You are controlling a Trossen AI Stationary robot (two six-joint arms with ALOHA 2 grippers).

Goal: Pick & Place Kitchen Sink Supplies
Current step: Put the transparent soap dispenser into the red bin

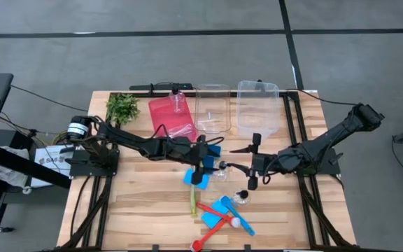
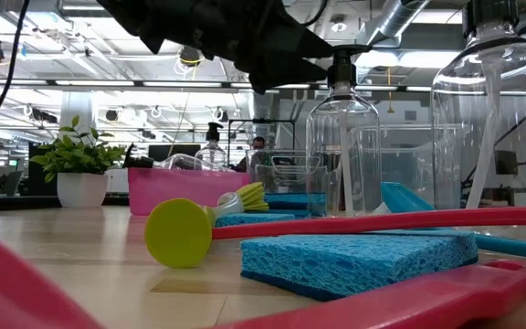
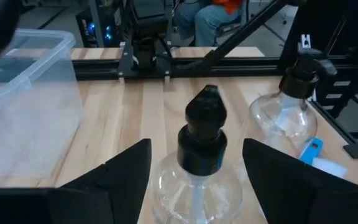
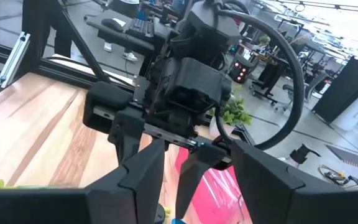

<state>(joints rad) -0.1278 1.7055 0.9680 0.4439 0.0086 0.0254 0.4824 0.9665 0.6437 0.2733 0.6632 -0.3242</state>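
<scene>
left gripper [image 4: 178, 163] above mid-table

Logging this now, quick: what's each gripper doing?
Left gripper: open, fingers either side of a clear pump bottle, not gripping.
Right gripper: open, holding nothing.

Along the wooden table's [image 1: 131, 210] far edge, left to right: leafy potted plant [image 1: 122, 108] nr far-left corner, red plastic bin [image 1: 168, 119] w/ a clear pump bottle [image 1: 179, 103] in it, then 2 clear plastic bins [image 1: 213, 107] [image 1: 257, 106] side by side. Mid-table: 2nd clear pump bottle [image 1: 220, 170] beside a blue rectangular sponge [image 1: 196, 176]. Twd near edge: yellow-green long-handled brush [image 1: 193, 199], red long-handled brush [image 1: 212, 231], another blue sponge [image 1: 218, 212].
</scene>
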